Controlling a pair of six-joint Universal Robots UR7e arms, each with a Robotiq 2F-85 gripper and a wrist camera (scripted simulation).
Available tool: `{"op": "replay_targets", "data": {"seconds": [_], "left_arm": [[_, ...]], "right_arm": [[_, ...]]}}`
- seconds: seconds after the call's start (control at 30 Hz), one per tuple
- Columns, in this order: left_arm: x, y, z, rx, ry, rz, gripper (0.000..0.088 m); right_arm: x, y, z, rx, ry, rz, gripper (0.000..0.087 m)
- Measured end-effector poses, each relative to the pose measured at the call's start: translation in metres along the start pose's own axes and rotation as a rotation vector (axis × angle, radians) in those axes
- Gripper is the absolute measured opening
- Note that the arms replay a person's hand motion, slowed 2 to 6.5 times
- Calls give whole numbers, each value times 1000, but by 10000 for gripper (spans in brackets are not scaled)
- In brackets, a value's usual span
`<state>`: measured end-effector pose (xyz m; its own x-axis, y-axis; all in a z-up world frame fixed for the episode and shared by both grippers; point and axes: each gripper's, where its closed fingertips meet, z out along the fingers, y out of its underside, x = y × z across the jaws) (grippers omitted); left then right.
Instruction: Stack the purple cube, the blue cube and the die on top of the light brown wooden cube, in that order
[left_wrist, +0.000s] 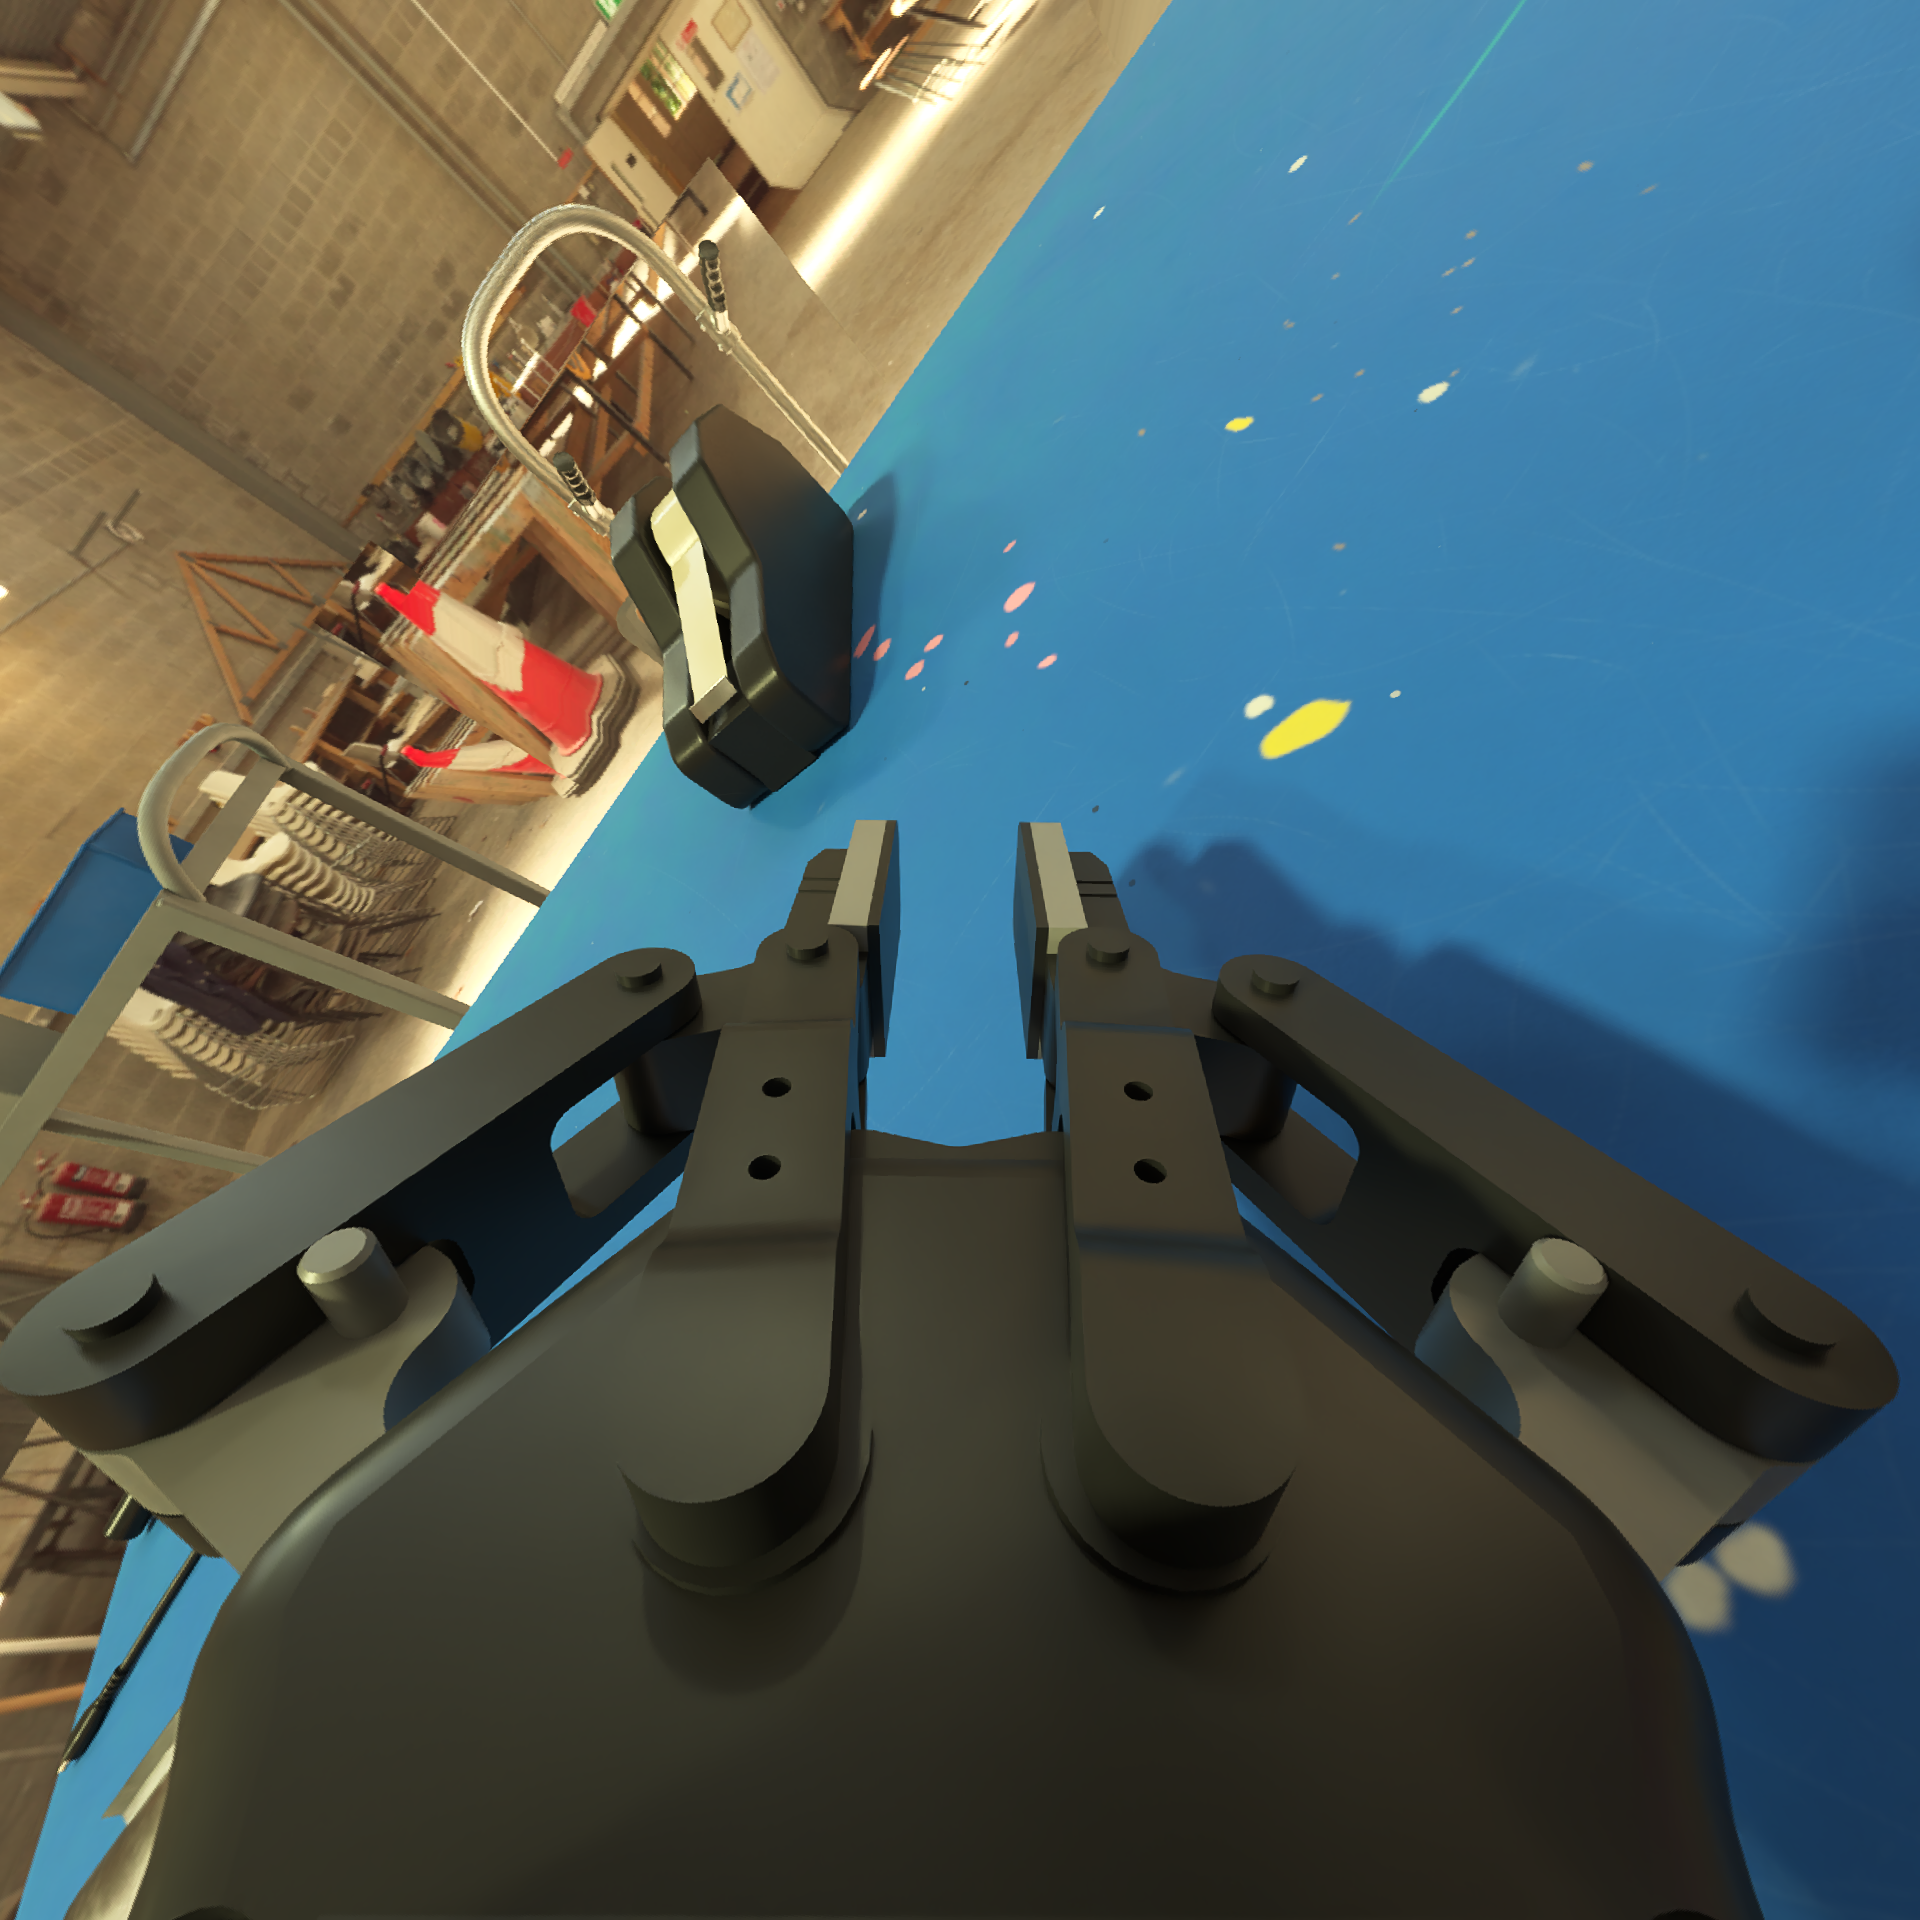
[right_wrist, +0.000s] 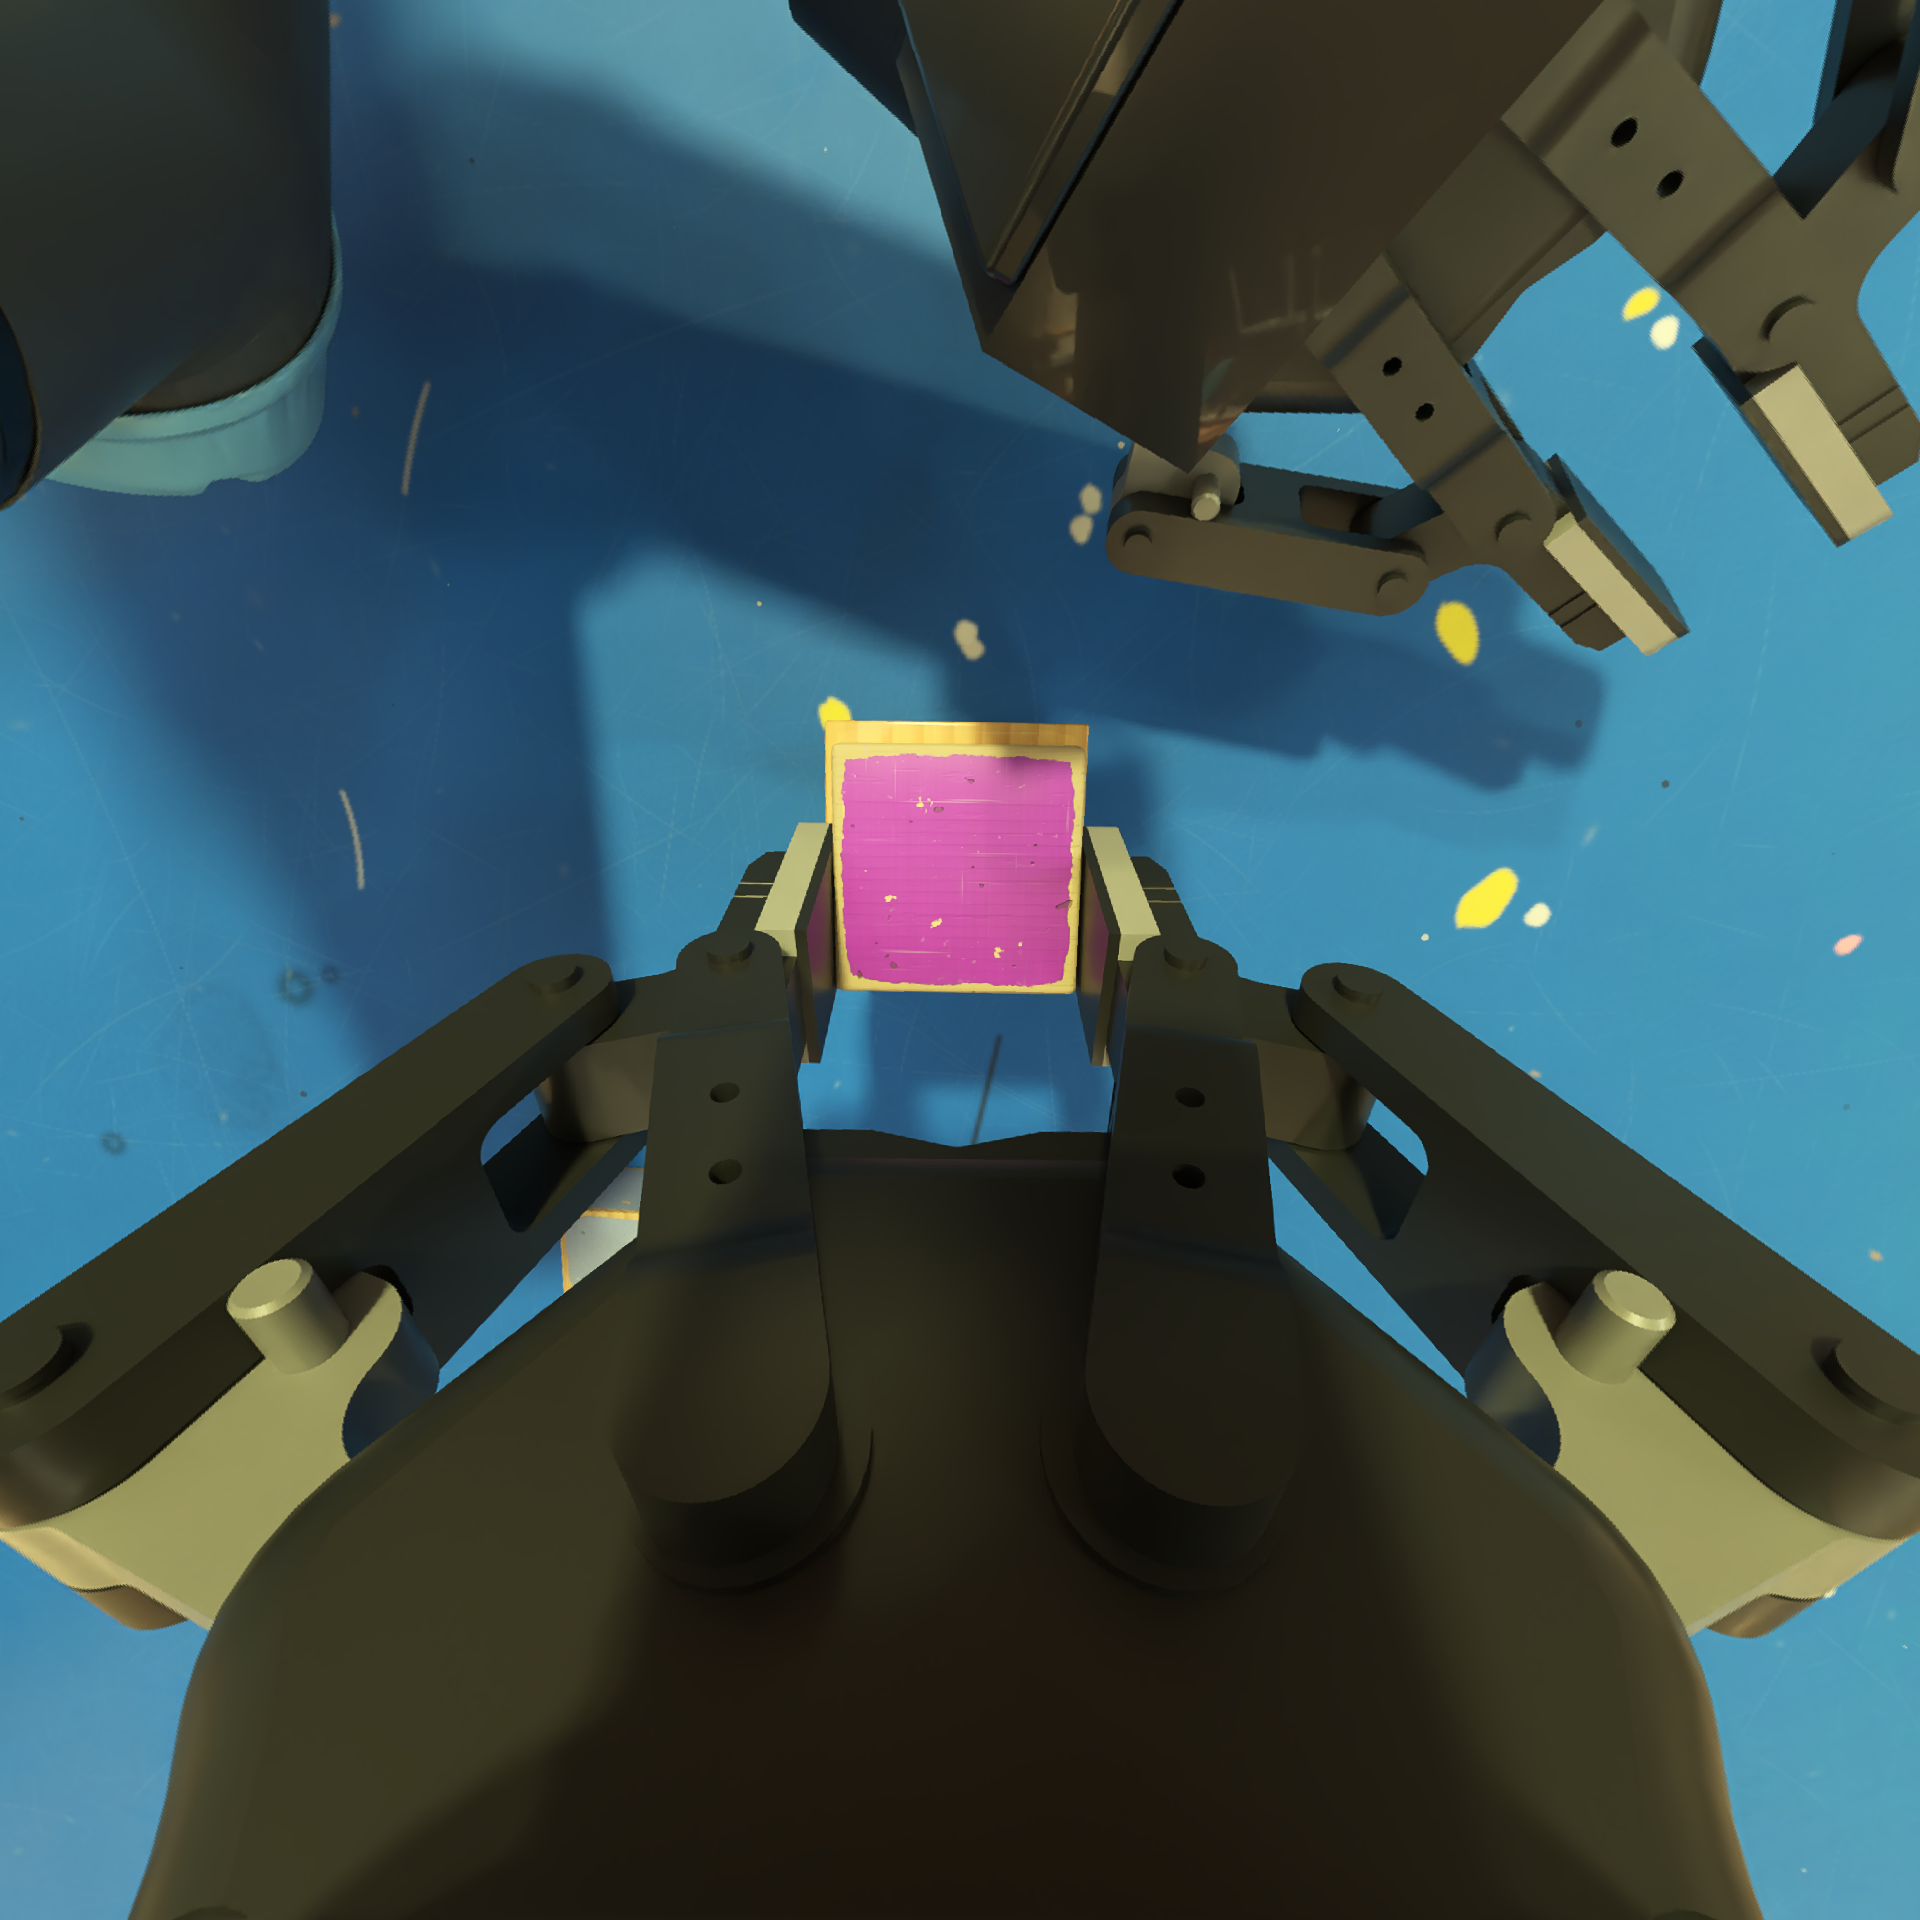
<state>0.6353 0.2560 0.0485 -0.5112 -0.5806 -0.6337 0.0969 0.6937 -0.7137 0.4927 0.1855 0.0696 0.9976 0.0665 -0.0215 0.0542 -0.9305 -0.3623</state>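
In the right wrist view my right gripper (right_wrist: 956, 914) is shut on the purple cube (right_wrist: 956, 873), one finger on each side, above the blue table (right_wrist: 312, 831). A strip of light brown wood (right_wrist: 956, 734) shows along the cube's far edge; I cannot tell whether it is the wooden cube beneath. A pale blue face with a wooden rim (right_wrist: 597, 1236), likely the blue cube, peeks through the linkage at lower left. My left gripper (left_wrist: 958, 883) is empty, its fingers a narrow gap apart over the table (left_wrist: 1455, 935). It also shows in the right wrist view (right_wrist: 1714, 530). No die is in view.
A black blocky case (left_wrist: 748, 613) with a pale handle stands at the table's edge ahead of the left gripper. A robot arm base (right_wrist: 156, 260) stands at the upper left in the right wrist view. Paint specks dot the table.
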Motion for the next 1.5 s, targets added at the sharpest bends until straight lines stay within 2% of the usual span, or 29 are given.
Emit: {"op": "replay_targets", "data": {"seconds": [1.5], "left_arm": [[1,0,0,3,4,3,186]], "right_arm": [[-1,-1,1,4,3,-2,383]]}}
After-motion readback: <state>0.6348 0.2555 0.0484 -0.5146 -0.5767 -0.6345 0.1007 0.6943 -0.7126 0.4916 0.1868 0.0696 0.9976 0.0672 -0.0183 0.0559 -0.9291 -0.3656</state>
